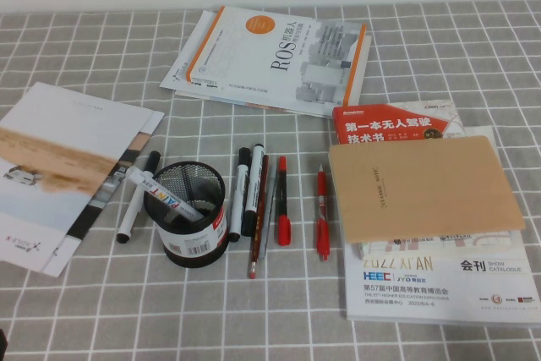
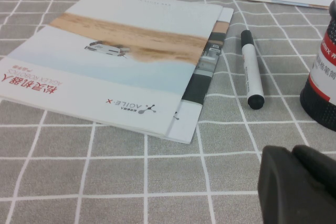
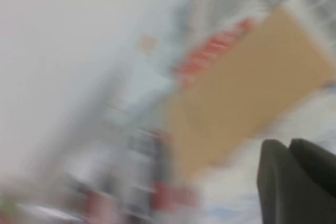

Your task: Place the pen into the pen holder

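Our pen (image 1: 282, 200) lies flat on the tabletop (image 1: 101, 310), in the row just right of the pen holder (image 1: 199, 247), so the carry looks short. The left hand (image 2: 296, 184) hovers low beside the holder and the right hand (image 3: 296, 179) near the tan notebook (image 1: 423, 183). Both are closed.

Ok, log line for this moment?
pen: thick black-barrelled red-capped marker lying right of round black wire-mesh pen holder | left end effector: low beside holder | right end effector: facing tan notebook
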{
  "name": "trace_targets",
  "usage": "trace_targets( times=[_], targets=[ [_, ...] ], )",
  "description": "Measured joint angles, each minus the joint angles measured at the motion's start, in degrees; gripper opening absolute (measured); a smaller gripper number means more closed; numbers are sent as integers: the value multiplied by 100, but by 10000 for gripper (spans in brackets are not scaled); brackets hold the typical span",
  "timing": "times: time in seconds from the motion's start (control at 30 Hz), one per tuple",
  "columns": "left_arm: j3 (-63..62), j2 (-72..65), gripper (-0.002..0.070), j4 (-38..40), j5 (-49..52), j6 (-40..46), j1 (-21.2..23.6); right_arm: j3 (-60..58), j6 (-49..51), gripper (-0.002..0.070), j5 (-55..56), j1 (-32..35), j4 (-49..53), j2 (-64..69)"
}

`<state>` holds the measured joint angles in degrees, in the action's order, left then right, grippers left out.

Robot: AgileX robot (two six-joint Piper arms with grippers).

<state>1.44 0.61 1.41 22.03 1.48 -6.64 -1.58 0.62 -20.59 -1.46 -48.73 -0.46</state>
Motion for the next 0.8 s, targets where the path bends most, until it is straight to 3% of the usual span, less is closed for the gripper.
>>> trace_targets(
  times=[0.13, 0.47, 0.6, 0.8],
  targets=[
    [0, 0, -4, 0, 0, 0, 0, 0, 0, -12, 271, 0, -1644, 0],
    [0, 0, -4, 0, 0, 0, 0, 0, -444, -12, -43, 0, -2341, 0],
    [0, 0, -4, 0, 0, 0, 0, 503, -958, -12, -751, 0, -2143, 77],
    [0, 0, -4, 0, 0, 0, 0, 2516, -1091, -12, -2289, 0, -485, 1451]
  ],
)
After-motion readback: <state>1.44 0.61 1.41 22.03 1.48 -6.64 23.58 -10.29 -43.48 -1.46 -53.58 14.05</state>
